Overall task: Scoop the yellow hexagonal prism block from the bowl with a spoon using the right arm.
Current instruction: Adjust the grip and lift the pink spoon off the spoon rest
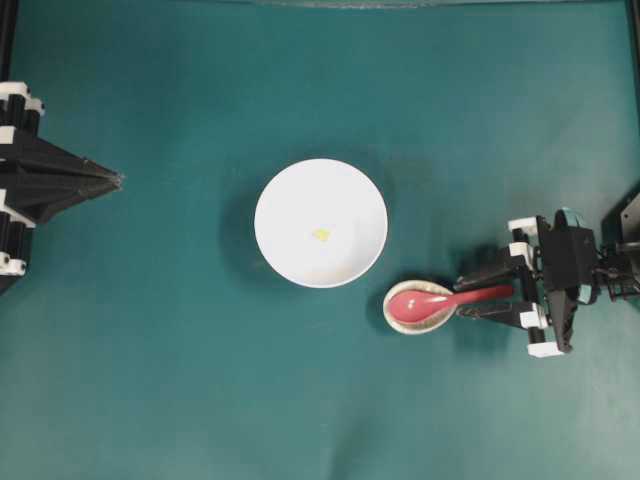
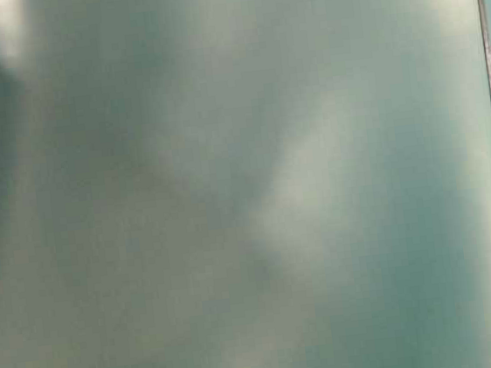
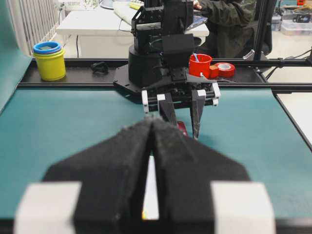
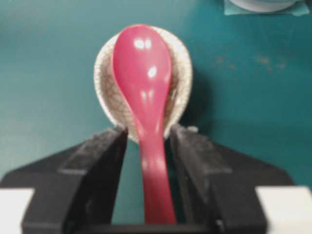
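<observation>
The white bowl (image 1: pixel 285 195) sits mid-table with the tiny yellow hexagonal prism block (image 1: pixel 320 235) lying inside it. To its lower right, the pink-red spoon (image 1: pixel 425 302) rests with its scoop in a small speckled spoon rest (image 1: pixel 400 322). My right gripper (image 1: pixel 468 296) is open, one finger on each side of the spoon's handle. In the right wrist view the handle (image 4: pixel 156 185) runs between the fingers of the gripper (image 4: pixel 147 132), with bare mat showing on its left side. My left gripper (image 1: pixel 118 180) is shut and empty at the far left, well away from the bowl.
Beyond the table's far rail, the left wrist view shows stacked yellow and blue cups (image 3: pixel 48 61), a red cup (image 3: pixel 200 66) and a roll of red tape (image 3: pixel 224 69). The table-level view is a blurred teal haze.
</observation>
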Tool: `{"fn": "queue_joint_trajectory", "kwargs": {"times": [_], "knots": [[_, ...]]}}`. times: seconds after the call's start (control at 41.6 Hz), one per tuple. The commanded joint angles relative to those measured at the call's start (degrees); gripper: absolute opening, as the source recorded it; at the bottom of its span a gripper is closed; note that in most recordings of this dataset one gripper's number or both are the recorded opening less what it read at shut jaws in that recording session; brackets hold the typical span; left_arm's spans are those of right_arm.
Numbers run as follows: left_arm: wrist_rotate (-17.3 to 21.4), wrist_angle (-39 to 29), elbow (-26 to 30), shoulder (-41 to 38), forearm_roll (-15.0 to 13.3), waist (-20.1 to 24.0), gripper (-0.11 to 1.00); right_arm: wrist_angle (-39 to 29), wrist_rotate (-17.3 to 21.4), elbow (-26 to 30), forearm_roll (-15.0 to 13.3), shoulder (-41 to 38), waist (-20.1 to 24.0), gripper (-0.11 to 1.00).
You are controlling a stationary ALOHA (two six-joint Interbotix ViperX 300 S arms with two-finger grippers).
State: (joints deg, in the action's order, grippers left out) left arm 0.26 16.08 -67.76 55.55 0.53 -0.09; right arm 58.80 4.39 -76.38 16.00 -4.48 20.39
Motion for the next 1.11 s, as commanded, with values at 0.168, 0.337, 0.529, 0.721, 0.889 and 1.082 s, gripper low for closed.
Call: {"fn": "queue_joint_trajectory", "kwargs": {"times": [0.168,0.337,0.529,0.721,0.889,1.082], "knots": [[0.0,0.53,0.88,-0.26,0.18,-0.09,-0.01,2.55,0.09,-0.44,-0.18,-1.67,0.53,0.47],[0.0,0.53,0.88,-0.26,0.18,-0.09,-0.01,3.69,0.09,-0.79,-0.18,-1.85,0.53,0.47],[0.0,0.53,0.88,-0.26,0.18,0.0,-0.01,3.78,0.09,-0.88,-0.18,-1.85,0.79,0.47],[0.0,0.53,0.88,-0.26,0.18,-0.09,-0.01,3.78,0.09,-0.88,-0.18,-1.85,1.23,0.46],[0.0,0.53,0.88,-0.26,0.18,-0.09,-0.01,3.78,0.09,-0.79,-0.18,-1.85,1.23,0.37],[0.0,0.53,0.88,-0.18,0.18,-0.09,-0.01,4.13,0.18,-0.79,-0.18,-1.85,1.23,0.24]]}}
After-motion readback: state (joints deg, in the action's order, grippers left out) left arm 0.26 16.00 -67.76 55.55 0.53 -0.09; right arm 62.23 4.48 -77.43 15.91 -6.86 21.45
